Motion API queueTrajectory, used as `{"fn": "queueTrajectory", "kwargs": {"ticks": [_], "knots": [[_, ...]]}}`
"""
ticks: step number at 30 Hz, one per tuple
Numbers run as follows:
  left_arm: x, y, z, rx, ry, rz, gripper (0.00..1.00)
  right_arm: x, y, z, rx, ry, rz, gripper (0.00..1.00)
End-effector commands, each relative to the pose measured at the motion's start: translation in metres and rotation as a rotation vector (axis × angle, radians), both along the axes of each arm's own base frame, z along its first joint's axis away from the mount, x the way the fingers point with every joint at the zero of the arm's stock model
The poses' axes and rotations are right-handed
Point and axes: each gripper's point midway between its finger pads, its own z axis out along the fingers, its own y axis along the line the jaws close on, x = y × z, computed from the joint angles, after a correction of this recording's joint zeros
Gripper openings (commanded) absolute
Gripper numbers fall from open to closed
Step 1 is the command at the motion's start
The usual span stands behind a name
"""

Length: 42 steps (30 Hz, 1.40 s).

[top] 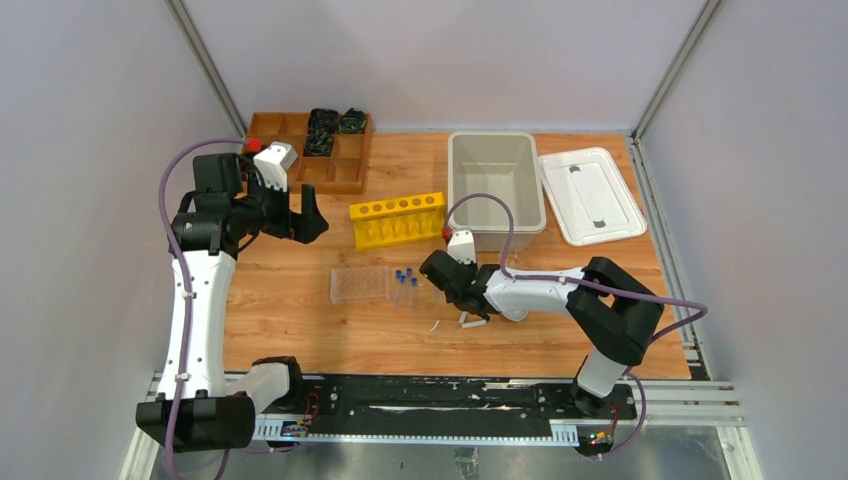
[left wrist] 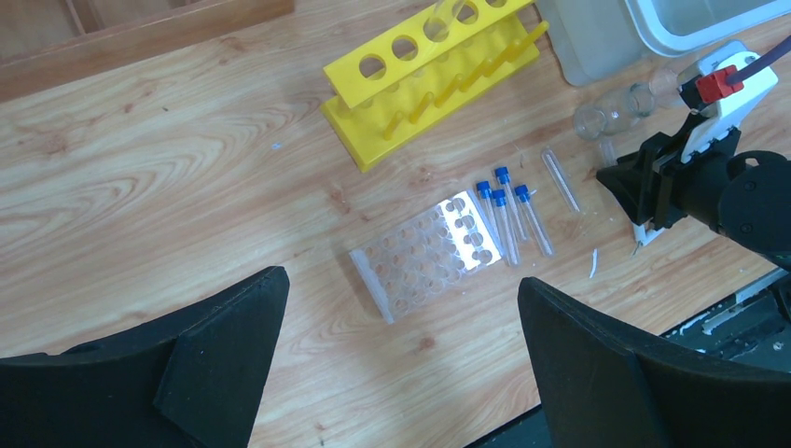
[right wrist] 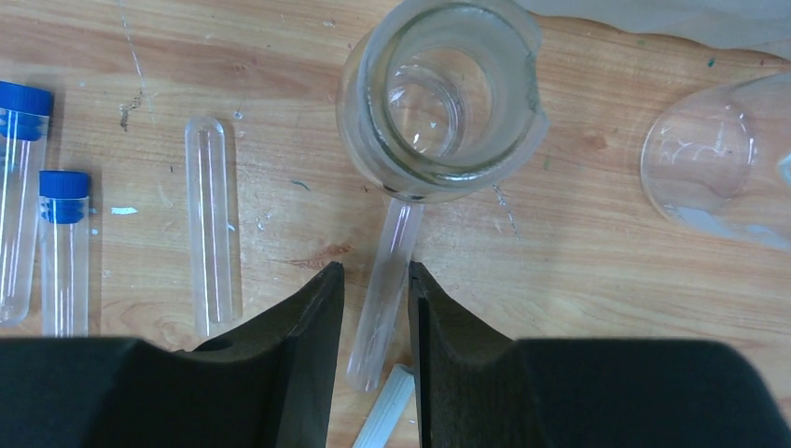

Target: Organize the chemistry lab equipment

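Several clear tubes with blue caps [top: 405, 285] [left wrist: 504, 210] [right wrist: 56, 233] lie beside the flat clear tube rack [top: 358, 284] [left wrist: 424, 252]. Two glass beakers [right wrist: 438, 93] [right wrist: 718, 159] stand upright. One uncapped tube [right wrist: 210, 224] lies loose. My right gripper [right wrist: 376, 271] [top: 455, 290] is low over the table, its jaws narrowly open around another uncapped tube [right wrist: 387, 280], which touches the right finger only. A piece of the white triangle frame [right wrist: 387, 415] lies under the jaws. My left gripper [left wrist: 401, 280] [top: 305, 215] is wide open, empty and high. The white round dish is partly in view under my right arm.
A yellow six-hole rack [top: 397, 218] stands behind the tubes. A wooden compartment tray [top: 300, 150] is at the back left. A beige bin [top: 495, 190] and its white lid [top: 590, 195] sit at the back right.
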Motion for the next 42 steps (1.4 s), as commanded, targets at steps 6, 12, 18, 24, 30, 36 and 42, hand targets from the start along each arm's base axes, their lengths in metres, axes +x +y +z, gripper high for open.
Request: {"fn": "queueTrajectory", "kwargs": {"ticks": [6, 12, 18, 24, 30, 36, 42], "knots": [[0.001, 0.000, 0.017, -0.009, -0.041, -0.001, 1.00, -0.002, 0.012, -0.007, 0.006, -0.008, 0.020, 0.35], [-0.002, -0.001, 0.016, -0.007, -0.045, -0.003, 1.00, -0.007, 0.023, -0.005, 0.022, -0.006, 0.054, 0.22], [-0.004, -0.001, 0.015, -0.012, -0.042, 0.001, 1.00, -0.005, 0.029, 0.012, 0.047, -0.024, 0.071, 0.00], [-0.010, -0.005, 0.011, -0.027, -0.033, -0.010, 1.00, 0.006, 0.067, 0.085, 0.205, -0.101, 0.161, 0.00], [-0.017, -0.012, 0.021, -0.047, -0.071, -0.045, 0.99, 0.012, 0.126, 0.193, 0.506, -0.216, 0.295, 0.00], [-0.030, -0.032, 0.037, -0.136, -0.099, -0.139, 0.93, 0.013, 0.169, 0.271, 0.781, -0.335, 0.331, 0.00], [-0.038, -0.045, 0.051, -0.198, -0.117, -0.208, 0.80, 0.005, 0.190, 0.312, 0.963, -0.396, 0.319, 0.00]]}}
